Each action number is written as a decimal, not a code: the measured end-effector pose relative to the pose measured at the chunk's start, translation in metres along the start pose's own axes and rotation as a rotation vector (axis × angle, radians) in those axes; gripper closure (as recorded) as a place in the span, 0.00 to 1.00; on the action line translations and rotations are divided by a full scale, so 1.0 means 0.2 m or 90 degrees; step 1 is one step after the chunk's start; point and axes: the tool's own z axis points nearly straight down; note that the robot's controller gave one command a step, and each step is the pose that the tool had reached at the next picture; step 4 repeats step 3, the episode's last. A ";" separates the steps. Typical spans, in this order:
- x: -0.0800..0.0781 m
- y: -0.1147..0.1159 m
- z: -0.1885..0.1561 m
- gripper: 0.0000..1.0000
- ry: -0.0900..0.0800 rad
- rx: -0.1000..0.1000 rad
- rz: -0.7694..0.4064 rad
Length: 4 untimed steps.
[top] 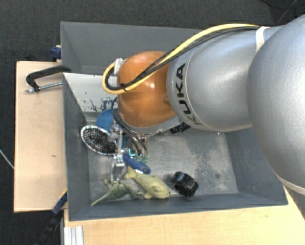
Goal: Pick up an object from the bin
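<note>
While the gripper [123,160], open or closed unclear, hangs over a yellow-green toy lizard [142,187] near-left, approach seems underway; descent and closing likely follow.

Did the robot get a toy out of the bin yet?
Not yet. Done: the gripper is low in the bin. In hand: it hangs right by a small blue piece and a yellow-green toy lizard; I can't see it holding either. Left: grab one and lift it out.
</note>
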 end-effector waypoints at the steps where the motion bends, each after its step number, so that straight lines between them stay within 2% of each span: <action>1: -0.14 -0.24 0.44 0.00 -0.019 -0.004 -0.099; 2: -0.13 -0.24 0.43 1.00 -0.017 -0.003 -0.099; 3: -0.06 -0.18 -0.21 1.00 -0.013 -0.003 -0.079; 4: -0.06 -0.18 -0.21 1.00 -0.013 -0.003 -0.079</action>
